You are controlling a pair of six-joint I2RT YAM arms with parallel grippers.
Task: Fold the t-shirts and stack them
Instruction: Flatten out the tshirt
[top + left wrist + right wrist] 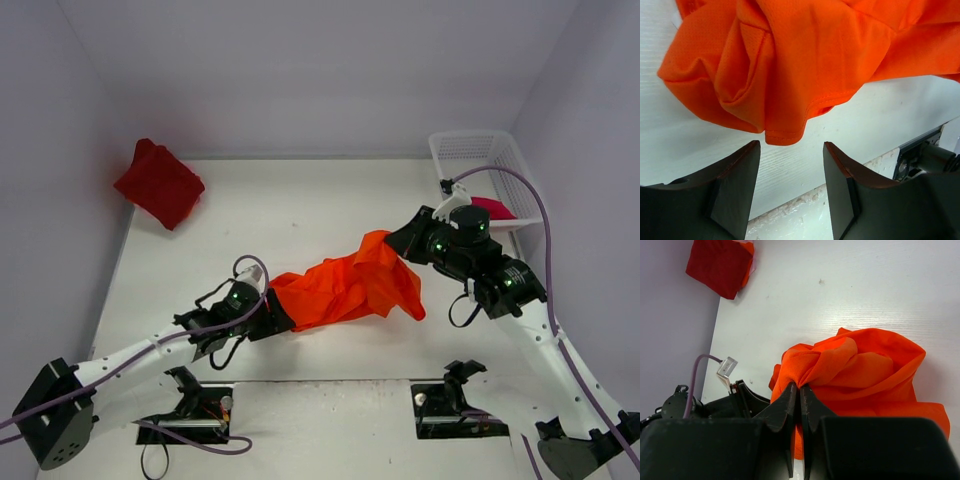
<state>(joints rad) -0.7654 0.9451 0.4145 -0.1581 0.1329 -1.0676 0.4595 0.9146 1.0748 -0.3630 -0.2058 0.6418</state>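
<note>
**White bench (300, 200), pale walls: orange t-shirt (350, 285) between two claws**

The bench is a white slab walled in by plain lilac-grey panels. The orange t-shirt lies bunched and crumpled near the middle of the bench, towards its near edge, running from lower left to upper right between the two arms.

The right claw (800, 395) is clamped on it. In the right wrist view the two dark fingers are pressed together with a gathered fold of orange cloth (865, 370) pinched at their tips, and the rest of the shirt spills away beyond them.

The left claw (791, 170) stands at the shirt's other end with its fingers (740, 185) partly open and gripping nothing. A stitched hem of the shirt (790, 60) hangs just ahead of the gap (whether it brushes a fingertip cannot be told).

The dark red t-shirt (158, 183) sits folded in the far left corner, well apart from both arms. The crimson-pink t-shirt (492, 208) shows inside the white mesh basket (480, 150) at the far right, just behind the right arm.

The left arm's purple cable (695, 385) runs to a small pale piece, too small to make out or read.
</note>
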